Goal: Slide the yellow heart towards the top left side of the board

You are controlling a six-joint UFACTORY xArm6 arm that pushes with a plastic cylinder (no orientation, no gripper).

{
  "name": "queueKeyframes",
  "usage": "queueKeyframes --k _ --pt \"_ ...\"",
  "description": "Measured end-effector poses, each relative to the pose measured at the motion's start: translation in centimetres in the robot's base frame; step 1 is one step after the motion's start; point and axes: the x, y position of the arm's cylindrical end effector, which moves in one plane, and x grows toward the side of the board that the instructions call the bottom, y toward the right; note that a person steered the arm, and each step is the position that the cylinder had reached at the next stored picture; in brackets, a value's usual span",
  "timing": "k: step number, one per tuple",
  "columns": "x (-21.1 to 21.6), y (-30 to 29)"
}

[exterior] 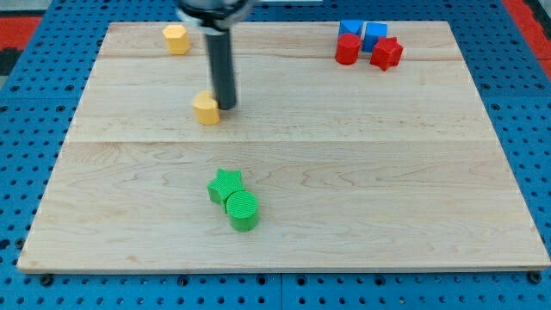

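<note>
The yellow heart lies on the wooden board, left of centre in the upper half. My tip rests right beside it, touching its right side. A second yellow block, a hexagon, sits near the board's top left edge, up and left of the heart.
At the top right stand a red cylinder, a red star and two blue blocks, close together. Below centre, a green star touches a green cylinder. Blue pegboard surrounds the board.
</note>
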Motion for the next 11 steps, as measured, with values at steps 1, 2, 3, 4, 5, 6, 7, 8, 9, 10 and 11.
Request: queueKeyframes --k 1,2,3,4,5,6,7,8,9,10,11 --pt "3.8 4.0" --pt "5.6 -0.5" --pt "1.0 -5.5" --pt "-2.3 -6.3" --pt "-0.9 -3.5" --pt "-0.1 -1.2" --pt "-1.5 2.5" --pt "-3.5 2.7" --pt "-6.1 5.1" --pt "-8.4 3.9" --pt "-10.0 4.3"
